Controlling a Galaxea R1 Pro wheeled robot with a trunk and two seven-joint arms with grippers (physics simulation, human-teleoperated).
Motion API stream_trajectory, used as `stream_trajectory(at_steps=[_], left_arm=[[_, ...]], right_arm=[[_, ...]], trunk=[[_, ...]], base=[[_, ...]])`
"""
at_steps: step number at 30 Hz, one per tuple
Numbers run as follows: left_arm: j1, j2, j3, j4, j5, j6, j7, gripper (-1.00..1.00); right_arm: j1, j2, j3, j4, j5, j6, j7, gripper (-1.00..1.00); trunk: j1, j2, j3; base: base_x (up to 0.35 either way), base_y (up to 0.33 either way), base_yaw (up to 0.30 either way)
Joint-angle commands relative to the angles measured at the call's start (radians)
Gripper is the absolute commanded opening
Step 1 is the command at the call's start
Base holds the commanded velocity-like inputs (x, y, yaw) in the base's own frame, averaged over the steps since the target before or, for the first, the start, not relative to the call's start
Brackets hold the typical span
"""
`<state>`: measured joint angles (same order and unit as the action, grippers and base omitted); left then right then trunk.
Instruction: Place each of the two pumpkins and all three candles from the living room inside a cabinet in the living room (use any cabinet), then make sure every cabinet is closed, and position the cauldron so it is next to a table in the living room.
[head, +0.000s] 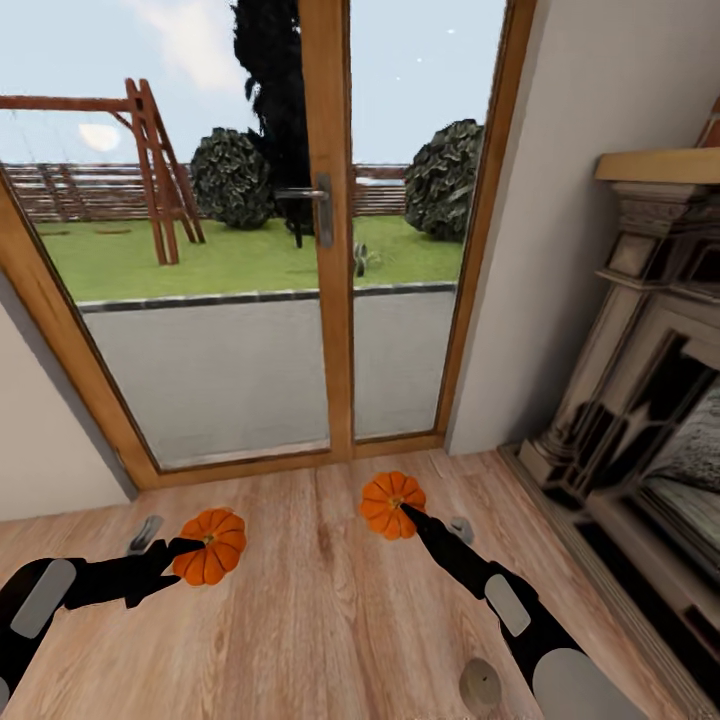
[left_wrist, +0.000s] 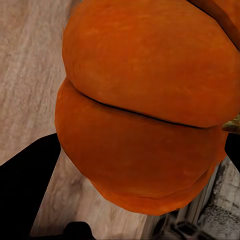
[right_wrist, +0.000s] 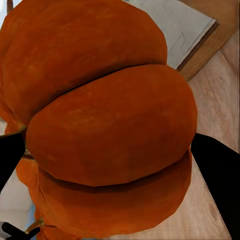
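Each of my grippers holds one bright-orange ribbed pumpkin above the wood floor. My left gripper (head: 193, 548) is shut on the left pumpkin (head: 213, 546), whose body bulges between the dark fingers (left_wrist: 25, 192) in the left wrist view (left_wrist: 145, 115). My right gripper (head: 407, 512) is shut on the right pumpkin (head: 391, 503), seen close between its fingers (right_wrist: 217, 172) in the right wrist view (right_wrist: 107, 125). A squat grey-brown candle (head: 480, 686) stands on the floor beside my right forearm. The cabinet, cauldron and table are out of view.
A wood-framed glass door (head: 325, 230) onto a garden stands straight ahead. The ornate beige fireplace surround (head: 640, 400) runs along the right. There are small grey pieces near the left arm (head: 147, 532) and near the right arm (head: 461, 527); what they are I cannot tell.
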<state>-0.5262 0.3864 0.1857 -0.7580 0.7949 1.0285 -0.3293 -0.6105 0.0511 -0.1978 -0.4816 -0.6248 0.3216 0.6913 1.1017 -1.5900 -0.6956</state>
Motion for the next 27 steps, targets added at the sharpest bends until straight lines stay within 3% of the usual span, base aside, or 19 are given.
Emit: stream_trajectory(at_steps=[1,27], left_arm=[[0.000,0.000,0.000,0.000,0.001,0.000,0.003,-1.00],[0.000,-0.001,0.000,0.000,0.001,0.000,0.003,-1.00]], right_arm=[[0.000,0.000,0.000,0.000,-0.001,0.001,0.001,-1.00],[0.000,0.003,0.000,0.000,-0.001,0.000,0.001,-1.00]], trunk=[[0.000,0.000,0.000],[0.000,0.000,0.000]], base=[[0.000,0.023,-0.282],[0.000,0.021,-0.282]])
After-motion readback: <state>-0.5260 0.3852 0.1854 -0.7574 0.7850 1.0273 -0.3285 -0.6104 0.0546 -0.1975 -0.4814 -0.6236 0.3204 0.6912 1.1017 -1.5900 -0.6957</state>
